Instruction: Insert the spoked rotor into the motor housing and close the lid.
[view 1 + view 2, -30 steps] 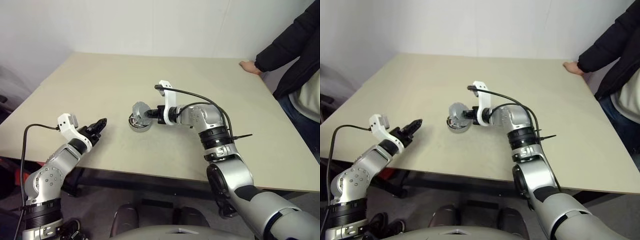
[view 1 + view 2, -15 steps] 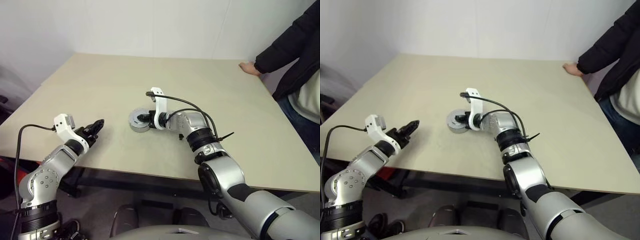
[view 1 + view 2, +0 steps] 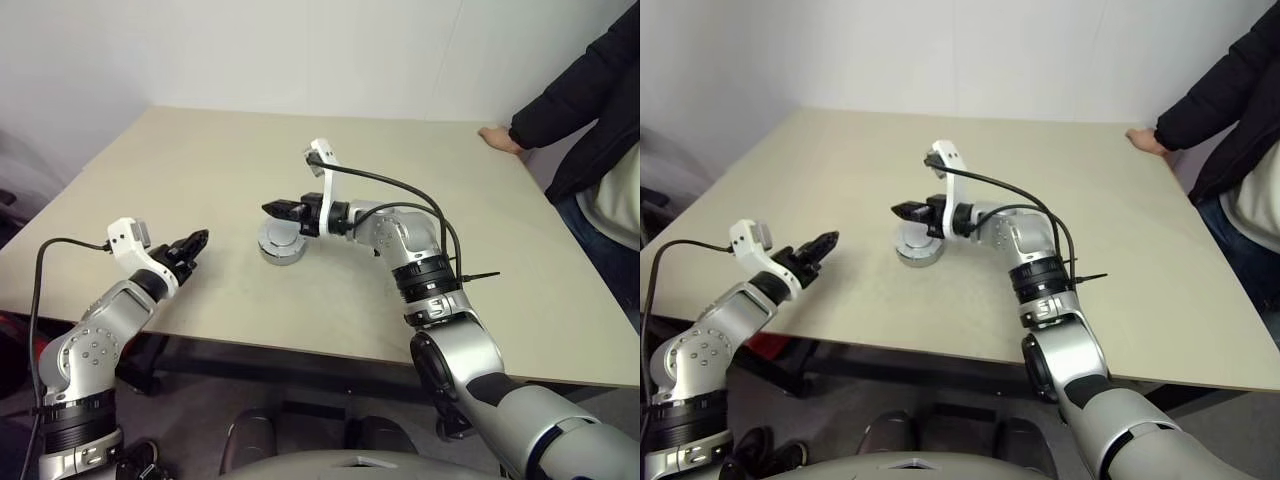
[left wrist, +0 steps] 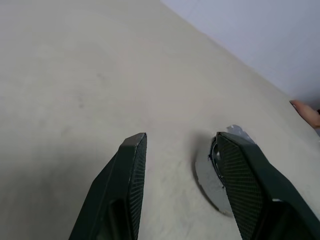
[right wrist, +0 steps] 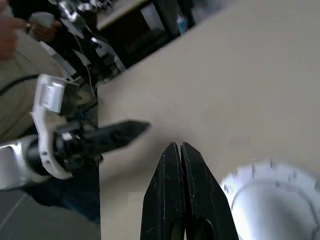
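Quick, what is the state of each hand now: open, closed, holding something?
Left hand: open, holding nothing.
Right hand: closed, holding nothing, above the lid.

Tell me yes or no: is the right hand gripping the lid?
No, the right hand is shut on nothing, its fingers pressed together above the lid.

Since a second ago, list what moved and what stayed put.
The right end effector, shut, moved off the flat silver-white ribbed lid it was tilting over the round metal motor housing, then lifted above it. The lid now lies flat on top. The left end effector stayed open near the beige table's front edge.
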`<action>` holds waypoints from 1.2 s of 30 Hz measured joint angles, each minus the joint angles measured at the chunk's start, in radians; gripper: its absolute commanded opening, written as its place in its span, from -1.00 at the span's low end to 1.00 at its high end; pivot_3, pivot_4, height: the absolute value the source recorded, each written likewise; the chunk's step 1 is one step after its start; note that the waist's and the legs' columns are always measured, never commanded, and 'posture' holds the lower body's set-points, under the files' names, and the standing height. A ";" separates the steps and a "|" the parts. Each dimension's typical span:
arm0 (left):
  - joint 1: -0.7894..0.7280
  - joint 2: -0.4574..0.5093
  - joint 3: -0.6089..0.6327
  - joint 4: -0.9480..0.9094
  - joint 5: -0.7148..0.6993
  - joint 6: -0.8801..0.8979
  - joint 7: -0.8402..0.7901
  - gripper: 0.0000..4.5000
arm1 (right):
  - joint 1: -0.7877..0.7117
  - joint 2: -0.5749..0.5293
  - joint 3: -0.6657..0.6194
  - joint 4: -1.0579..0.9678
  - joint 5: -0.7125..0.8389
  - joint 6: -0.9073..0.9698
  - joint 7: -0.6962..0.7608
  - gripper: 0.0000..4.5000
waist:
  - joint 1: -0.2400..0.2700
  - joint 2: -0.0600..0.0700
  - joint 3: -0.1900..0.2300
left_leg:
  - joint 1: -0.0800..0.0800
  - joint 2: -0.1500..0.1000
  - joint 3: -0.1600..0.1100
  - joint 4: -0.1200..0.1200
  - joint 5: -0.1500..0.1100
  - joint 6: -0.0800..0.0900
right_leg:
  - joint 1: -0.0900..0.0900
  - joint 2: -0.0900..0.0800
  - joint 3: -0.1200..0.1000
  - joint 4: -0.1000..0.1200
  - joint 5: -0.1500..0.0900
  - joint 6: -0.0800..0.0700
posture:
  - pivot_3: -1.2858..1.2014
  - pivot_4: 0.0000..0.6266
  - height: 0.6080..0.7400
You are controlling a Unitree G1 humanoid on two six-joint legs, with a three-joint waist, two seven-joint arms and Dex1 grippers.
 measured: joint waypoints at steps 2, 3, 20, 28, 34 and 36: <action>-0.010 0.000 -0.004 0.007 0.012 0.000 -0.010 0.04 | 0.027 -0.008 0.022 0.001 -0.015 -0.060 0.019 -0.61 | 0.000 0.000 0.000 | -0.002 0.000 0.000 0.000 0.000 0.000 | -0.001 0.000 0.000 0.000 0.000 0.000 | 0.03 -1.00 1.00; -0.014 0.000 -0.003 0.014 0.016 -0.001 -0.015 0.04 | 0.044 -0.018 0.041 0.007 -0.031 -0.099 0.029 -0.48 | -0.001 0.000 0.000 | -0.004 0.000 0.001 0.000 0.000 -0.001 | -0.003 0.000 0.000 0.000 0.000 0.000 | 0.03 -1.00 1.00; -0.031 0.004 -0.022 0.027 0.053 0.008 -0.046 0.04 | 0.021 0.031 0.079 0.315 -0.178 -0.445 -0.020 0.57 | -0.007 0.000 0.000 | -0.007 0.000 0.001 0.001 0.000 0.000 | -0.008 0.000 0.000 0.002 0.000 -0.002 | 0.03 -1.00 1.00; -0.024 0.008 -0.018 0.011 0.053 0.027 -0.046 0.04 | 0.002 0.066 0.070 0.481 -0.205 -0.552 -0.052 0.80 | -0.018 0.000 0.000 | -0.007 0.000 0.001 0.001 0.000 0.000 | -0.008 0.000 0.000 0.002 0.002 -0.004 | 0.03 -1.00 1.00; -0.012 0.008 -0.015 -0.011 0.053 0.034 -0.041 0.04 | -0.031 0.073 0.043 0.542 -0.222 -0.618 -0.085 0.99 | -0.025 0.000 0.000 | -0.007 0.000 0.001 0.001 0.000 0.000 | -0.008 0.000 0.000 0.002 0.003 -0.006 | 0.03 -1.00 1.00; -0.012 0.008 -0.014 -0.011 0.053 0.035 -0.037 0.04 | -0.036 0.074 0.042 0.552 -0.228 -0.632 -0.086 0.99 | -0.025 0.000 0.000 | -0.007 0.000 0.001 0.001 0.000 0.000 | -0.008 0.000 0.000 0.002 0.003 -0.007 | 0.03 -1.00 1.00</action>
